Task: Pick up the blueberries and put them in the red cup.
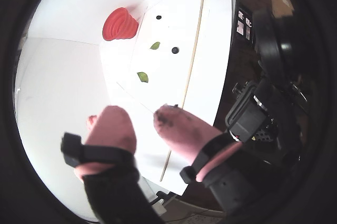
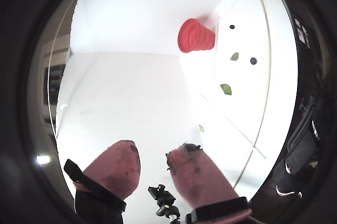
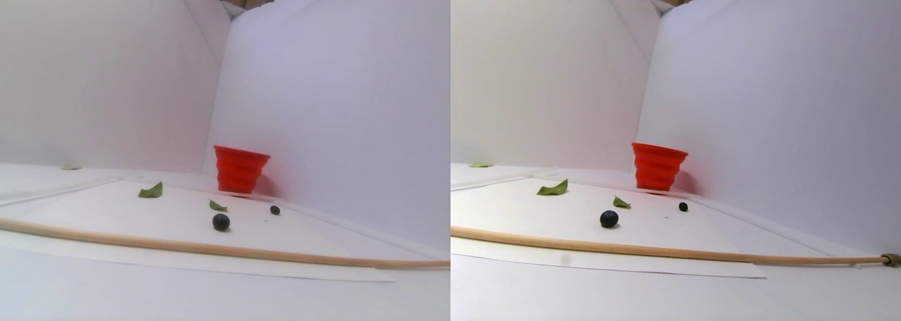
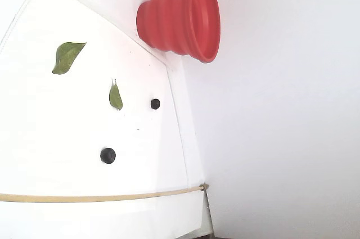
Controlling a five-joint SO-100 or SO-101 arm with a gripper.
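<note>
Approach step, nothing picked yet — gripper spread and empty, well apart from both blueberries beside the red cup — next move calls for descending over one.

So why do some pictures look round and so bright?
Both wrist views use fisheye lenses, so a black ring frames them and the wooden stick bends; glare washes out the white floor there. The fixed view lies sideways, so the red cup looks tipped. The stereo pair view is evenly lit.

Both wrist views ride behind the end effector, fisheye, looking down the bench from well back. The stereo pair view sits low at bench level. The fixed view lies sideways, close. All share the red cup.
</note>
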